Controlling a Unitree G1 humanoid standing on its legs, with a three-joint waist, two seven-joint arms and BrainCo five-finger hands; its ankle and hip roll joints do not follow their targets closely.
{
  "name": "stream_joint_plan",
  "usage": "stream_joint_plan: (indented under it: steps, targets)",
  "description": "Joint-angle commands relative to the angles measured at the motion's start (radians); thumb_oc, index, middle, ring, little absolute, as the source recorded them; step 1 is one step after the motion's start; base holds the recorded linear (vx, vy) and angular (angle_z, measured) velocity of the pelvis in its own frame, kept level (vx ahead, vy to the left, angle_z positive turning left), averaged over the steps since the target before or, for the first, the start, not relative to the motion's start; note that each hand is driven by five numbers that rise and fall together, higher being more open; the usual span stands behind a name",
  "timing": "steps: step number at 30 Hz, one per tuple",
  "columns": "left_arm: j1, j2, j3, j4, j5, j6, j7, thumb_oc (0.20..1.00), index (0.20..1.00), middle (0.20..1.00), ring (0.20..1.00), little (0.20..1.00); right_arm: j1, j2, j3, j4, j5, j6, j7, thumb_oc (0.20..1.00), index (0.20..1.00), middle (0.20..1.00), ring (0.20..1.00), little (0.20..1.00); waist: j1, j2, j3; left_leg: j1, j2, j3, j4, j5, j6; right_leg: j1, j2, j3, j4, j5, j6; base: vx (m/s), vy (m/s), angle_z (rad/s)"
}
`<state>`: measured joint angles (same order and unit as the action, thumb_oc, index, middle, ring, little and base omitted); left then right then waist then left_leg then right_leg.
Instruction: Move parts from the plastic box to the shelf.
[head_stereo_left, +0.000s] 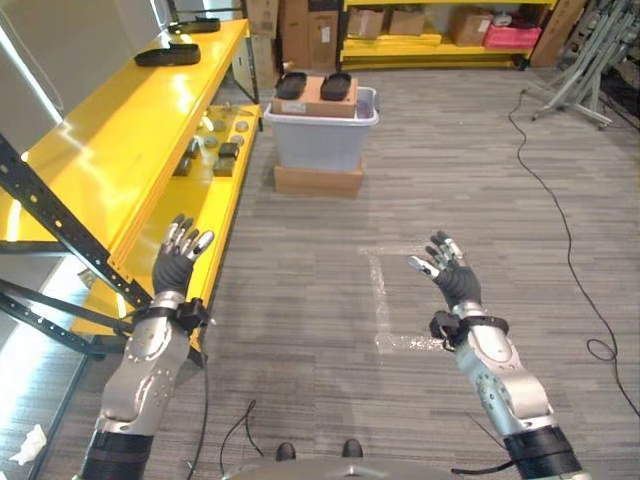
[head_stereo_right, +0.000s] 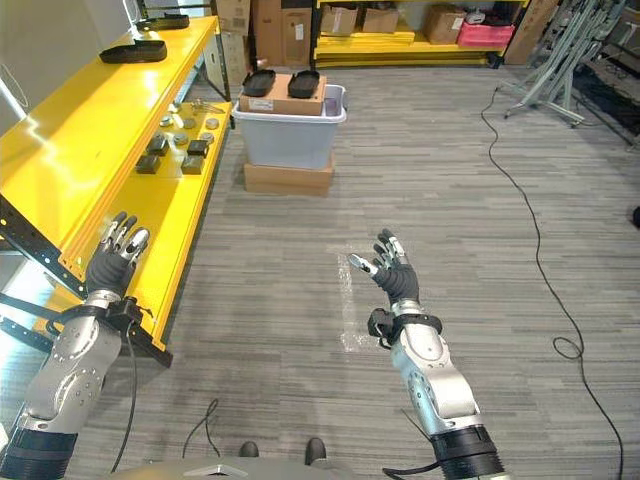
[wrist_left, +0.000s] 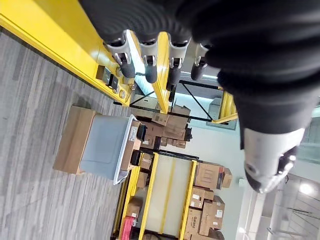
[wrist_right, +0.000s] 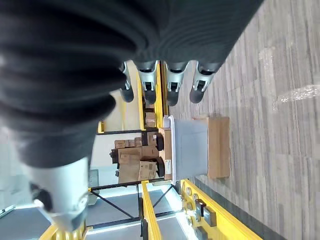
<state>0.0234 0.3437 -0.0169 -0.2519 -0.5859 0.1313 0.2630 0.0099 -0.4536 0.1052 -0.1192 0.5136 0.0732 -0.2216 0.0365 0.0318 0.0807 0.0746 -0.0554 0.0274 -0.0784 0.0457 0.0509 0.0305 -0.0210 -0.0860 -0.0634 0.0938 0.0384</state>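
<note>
Partly done: several small parts (head_stereo_right: 175, 148) already on the yellow shelf (head_stereo_right: 70, 150) at 10 o'clock; plastic box (head_stereo_right: 290, 128) at 12, perhaps still holding some. Left hand (head_stereo_right: 115, 258) and right hand (head_stereo_right: 392, 275) empty, fingers spread

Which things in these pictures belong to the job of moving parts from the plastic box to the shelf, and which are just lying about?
Belong to the job:
plastic box
black parts on a cardboard piece across the box
yellow shelf, small parts on its lower level
left hand and right hand, both open, empty

Just lying about:
cardboard boxes
pink crate
floor cable
</note>
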Motion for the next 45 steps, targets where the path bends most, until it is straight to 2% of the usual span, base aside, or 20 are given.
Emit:
stream_joint_plan:
  steps: [1, 4, 5, 8, 10, 16, 19, 25, 28, 30, 31, 32, 34, 36, 37, 40, 41, 43, 44, 45]
  targets:
    - [-0.062, 0.067, -0.011, 0.033, 0.019, -0.06, 0.037, 1.0, 1.0, 1.0, 1.0, 1.0, -0.071, 0.02, 0.017, 0.024, 0.034, -0.042, -0.004, 1.0, 1.0, 1.0, 1.0, 1.0, 0.006, -0.011, -0.004, -0.035, -0.074, -0.079, 0.016, -0.002, 0.057, -0.05, -0.057, -0.03, 0.199, -0.033, 0.061, 0.01, 0.182, -0.07]
    - [-0.078, 0.059, -0.015, 0.044, -0.01, -0.053, 0.052, 1.0, 1.0, 1.0, 1.0, 1.0, -0.073, 0.033, 0.029, 0.026, 0.032, -0.047, -0.009, 1.0, 1.0, 1.0, 1.0, 1.0, 0.0, 0.0, 0.016, -0.048, -0.085, -0.079, 0.047, -0.011, 0.074, -0.108, -0.084, -0.023, 0.337, -0.012, 0.061, 0.03, 0.181, -0.07]
    - [-0.087, 0.051, -0.015, 0.057, -0.013, -0.046, 0.061, 1.0, 1.0, 1.0, 1.0, 1.0, -0.066, 0.043, 0.038, 0.026, 0.017, -0.048, -0.006, 1.0, 1.0, 1.0, 1.0, 1.0, -0.003, 0.013, 0.033, -0.051, -0.09, -0.072, 0.069, -0.025, 0.084, -0.171, -0.11, -0.025, 0.475, 0.032, 0.055, 0.06, 0.207, -0.22]
    - [-0.077, 0.039, -0.009, 0.068, 0.001, -0.053, 0.059, 1.0, 1.0, 1.0, 1.0, 1.0, -0.055, 0.045, 0.04, 0.014, 0.023, -0.035, 0.004, 1.0, 1.0, 1.0, 1.0, 1.0, -0.004, 0.027, 0.051, -0.039, -0.094, -0.057, 0.085, -0.05, 0.09, -0.25, -0.13, -0.039, 0.601, 0.073, 0.054, 0.09, 0.174, -0.28]
    - [-0.073, 0.034, -0.005, 0.071, 0.003, -0.058, 0.053, 1.0, 1.0, 1.0, 1.0, 1.0, -0.056, 0.043, 0.039, 0.011, 0.03, -0.03, 0.008, 1.0, 1.0, 1.0, 1.0, 1.0, -0.005, 0.025, 0.055, -0.037, -0.098, -0.045, 0.094, -0.063, 0.09, -0.271, -0.127, -0.048, 0.588, 0.079, 0.058, 0.14, 0.049, -0.18]
    - [-0.043, 0.035, -0.02, 0.043, 0.028, -0.063, 0.046, 1.0, 1.0, 1.0, 1.0, 1.0, -0.04, 0.016, -0.01, 0.007, 0.09, -0.012, 0.062, 1.0, 1.0, 1.0, 1.0, 1.0, -0.044, -0.031, 0.057, 0.025, -0.156, -0.106, 0.107, -0.134, 0.07, -0.272, -0.034, -0.05, 0.055, 0.109, 0.082, 0.28, -0.096, -0.07]
    - [-0.024, 0.025, -0.031, 0.056, 0.037, -0.084, 0.034, 1.0, 1.0, 1.0, 1.0, 1.0, -0.002, 0.017, -0.04, 0.0, 0.09, -0.01, 0.094, 1.0, 1.0, 1.0, 1.0, 1.0, -0.059, -0.037, 0.058, 0.054, -0.152, -0.112, 0.12, -0.164, 0.065, -0.313, -0.029, -0.054, -0.024, 0.126, 0.088, 0.31, -0.1, 0.27]
    - [0.053, 0.023, -0.036, 0.05, 0.032, -0.138, -0.026, 1.0, 1.0, 1.0, 1.0, 1.0, 0.082, 0.019, -0.072, -0.034, 0.069, -0.011, 0.135, 1.0, 1.0, 1.0, 1.0, 1.0, -0.073, -0.058, 0.049, 0.105, -0.137, -0.113, 0.169, -0.232, 0.054, -0.3, -0.044, -0.061, -0.024, 0.143, 0.09, 0.48, -0.194, 0.2]
    - [0.071, 0.02, -0.041, 0.062, -0.068, -0.152, -0.021, 1.0, 1.0, 1.0, 1.0, 1.0, 0.089, -0.002, -0.075, -0.024, 0.073, -0.004, 0.12, 1.0, 1.0, 1.0, 1.0, 1.0, -0.094, -0.051, 0.022, 0.156, -0.084, -0.136, 0.205, -0.195, 0.022, -0.256, -0.004, -0.026, 0.017, 0.126, 0.061, 0.6, -0.301, 0.58]
    - [0.057, 0.015, -0.047, 0.063, -0.15, -0.148, 0.015, 1.0, 1.0, 1.0, 1.0, 1.0, 0.075, -0.027, -0.074, -0.016, 0.076, 0.018, 0.14, 1.0, 1.0, 1.0, 1.0, 1.0, -0.104, -0.035, 0.005, 0.183, -0.018, -0.088, 0.301, -0.051, -0.041, -0.225, 0.025, -0.073, 0.072, 0.082, 0.032, 0.52, -0.298, 0.85]
    - [0.057, 0.015, -0.047, 0.063, -0.15, -0.148, 0.015, 1.0, 1.0, 1.0, 1.0, 1.0, 0.074, -0.027, -0.074, -0.016, 0.076, 0.018, 0.14, 1.0, 1.0, 1.0, 1.0, 1.0, -0.104, -0.035, 0.005, 0.184, -0.018, -0.088, 0.301, -0.052, -0.041, -0.225, 0.025, -0.074, 0.073, 0.082, 0.032, 0.41, -0.321, 0.22]
    - [0.038, 0.009, -0.053, 0.065, -0.183, -0.141, 0.044, 1.0, 1.0, 1.0, 1.0, 1.0, 0.064, -0.047, -0.069, -0.011, 0.062, 0.021, 0.143, 1.0, 1.0, 1.0, 1.0, 1.0, -0.104, -0.049, 0.005, 0.101, 0.004, -0.031, 0.547, 0.09, -0.088, -0.151, 0.039, -0.083, 0.044, 0.052, -0.004, 0.31, -0.304, 0.18]
    - [0.02, -0.003, -0.057, 0.068, -0.186, -0.127, 0.059, 1.0, 1.0, 1.0, 1.0, 1.0, 0.054, -0.063, -0.067, 0.001, 0.06, 0.022, 0.132, 1.0, 1.0, 1.0, 1.0, 1.0, -0.089, -0.07, 0.019, -0.039, 0.007, 0.005, 0.783, 0.128, -0.102, -0.101, 0.033, -0.096, 0.028, 0.032, -0.031, 0.32, -0.33, 0.21]
    - [0.009, -0.012, -0.06, 0.084, -0.197, -0.121, 0.057, 1.0, 1.0, 1.0, 1.0, 1.0, 0.049, -0.074, -0.073, 0.031, 0.073, 0.005, 0.128, 1.0, 1.0, 1.0, 1.0, 1.0, -0.068, -0.084, 0.052, -0.257, 0.013, 0.007, 1.0, 0.111, -0.085, -0.046, 0.03, -0.105, 0.028, 0.019, -0.053, 0.24, -0.266, 0.08]
    - [0.005, -0.013, -0.055, 0.1, -0.201, -0.132, 0.056, 1.0, 1.0, 1.0, 1.0, 1.0, 0.044, -0.08, -0.078, 0.042, 0.08, 0.006, 0.128, 1.0, 1.0, 1.0, 1.0, 1.0, -0.059, -0.088, 0.071, -0.336, 0.018, 0.018, 1.008, 0.087, -0.07, -0.013, 0.032, -0.101, 0.022, 0.016, -0.055, 0.33, -0.234, -0.55]
    - [0.016, -0.011, -0.031, 0.117, -0.209, -0.155, 0.046, 1.0, 1.0, 1.0, 1.0, 1.0, 0.021, -0.069, -0.062, 0.055, 0.061, 0.025, 0.123, 1.0, 1.0, 1.0, 1.0, 1.0, -0.028, -0.091, 0.096, -0.367, 0.011, 0.065, 0.796, 0.055, -0.046, 0.039, 0.031, -0.076, 0.023, -0.005, -0.047, 0.42, -0.015, -0.47]
    - [0.037, -0.006, -0.014, 0.113, -0.218, -0.165, 0.04, 1.0, 1.0, 1.0, 1.0, 1.0, 0.0, -0.067, -0.036, 0.057, 0.038, 0.045, 0.111, 1.0, 1.0, 1.0, 1.0, 1.0, -0.003, -0.08, 0.088, -0.359, -0.027, 0.047, 0.475, 0.076, -0.042, 0.05, 0.046, -0.031, 0.028, -0.023, -0.032, 0.51, 0.185, -0.63]
    - [0.049, -0.006, -0.006, 0.102, -0.211, -0.165, 0.041, 1.0, 1.0, 1.0, 1.0, 1.0, 0.001, -0.074, -0.032, 0.054, 0.039, 0.052, 0.112, 1.0, 1.0, 1.0, 1.0, 1.0, 0.01, -0.07, 0.079, -0.345, -0.039, 0.014, 0.308, 0.097, -0.044, 0.057, 0.054, -0.011, 0.034, -0.033, -0.024, 0.49, 0.187, -0.93]
    - [0.064, -0.005, 0.004, 0.087, -0.203, -0.164, 0.041, 1.0, 1.0, 1.0, 1.0, 1.0, 0.007, -0.085, -0.035, 0.052, 0.048, 0.057, 0.117, 1.0, 1.0, 1.0, 1.0, 1.0, 0.025, -0.051, 0.07, -0.351, -0.029, -0.015, 0.11, 0.151, -0.055, 0.071, 0.071, 0.004, 0.053, -0.052, -0.023, 0.52, 0.163, -0.69]
    - [0.074, -0.003, 0.009, 0.082, -0.196, -0.165, 0.038, 1.0, 1.0, 1.0, 1.0, 1.0, 0.012, -0.091, -0.037, 0.056, 0.055, 0.055, 0.126, 1.0, 1.0, 1.0, 1.0, 1.0, 0.034, -0.046, 0.072, -0.351, -0.028, -0.023, 0.032, 0.17, -0.06, 0.09, 0.073, 0.01, 0.067, -0.067, -0.021, 0.64, 0.2, -0.42]
